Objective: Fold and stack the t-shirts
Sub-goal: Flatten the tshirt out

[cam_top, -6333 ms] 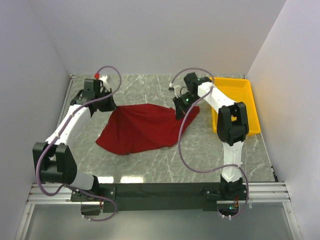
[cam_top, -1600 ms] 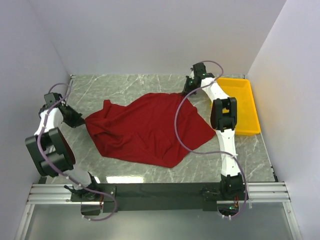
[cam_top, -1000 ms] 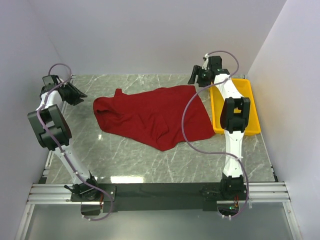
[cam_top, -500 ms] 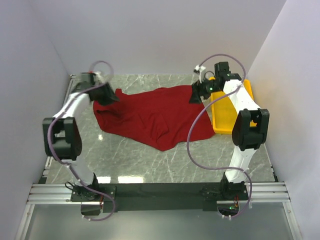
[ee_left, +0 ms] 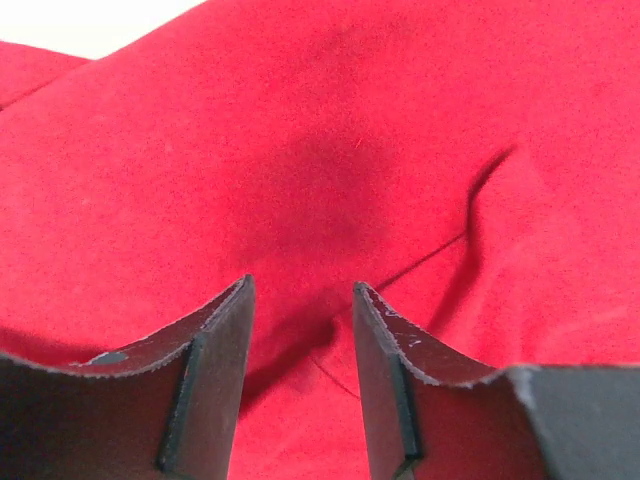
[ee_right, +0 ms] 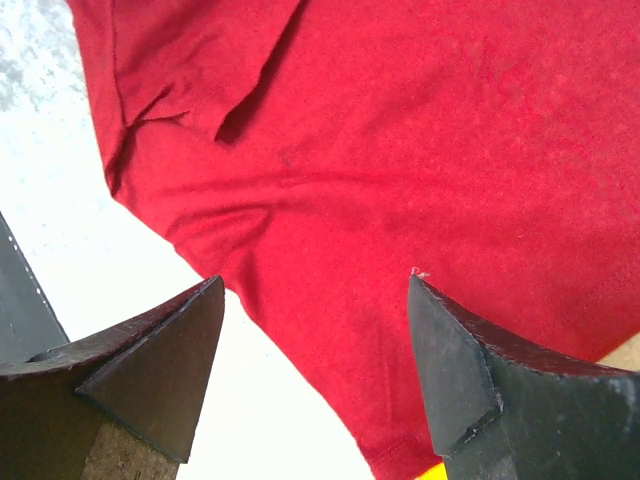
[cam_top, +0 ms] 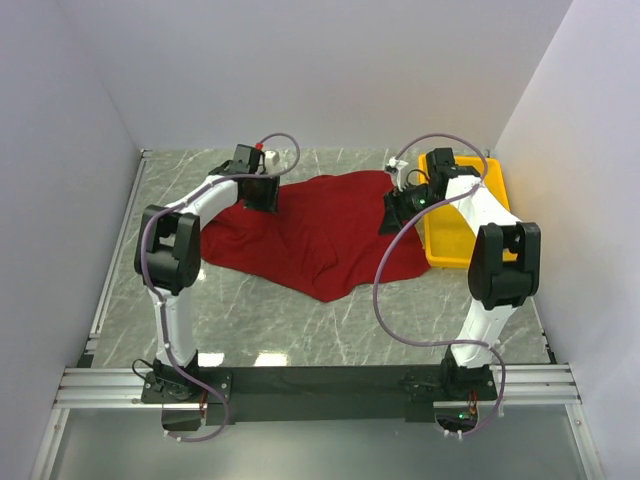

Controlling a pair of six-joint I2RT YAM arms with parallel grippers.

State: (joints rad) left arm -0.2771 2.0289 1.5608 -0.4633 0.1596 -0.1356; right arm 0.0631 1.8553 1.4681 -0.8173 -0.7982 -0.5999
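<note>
The dark red t-shirt point(cam_top: 310, 235) lies spread and rumpled across the middle of the marble table, with a pointed corner toward the near side. My left gripper point(cam_top: 258, 192) hovers over its upper left part. In the left wrist view the gripper point(ee_left: 303, 284) is open, and only wrinkled t-shirt cloth point(ee_left: 330, 150) shows below the gap. My right gripper point(cam_top: 396, 212) hangs over the shirt's right edge. The right wrist view shows that gripper point(ee_right: 314, 278) wide open above the t-shirt's hem point(ee_right: 400, 130) and the bare table, holding nothing.
A yellow tray point(cam_top: 497, 205) stands at the right, just past the shirt's right edge and next to the right arm. White walls close in the back and both sides. Bare marble table point(cam_top: 300, 320) lies between the shirt and the arm bases.
The left arm swung from the far left corner rightward to over the shirt's upper left. The right gripper came from the back right toward me, over the shirt's right edge. The shirt stays put.
</note>
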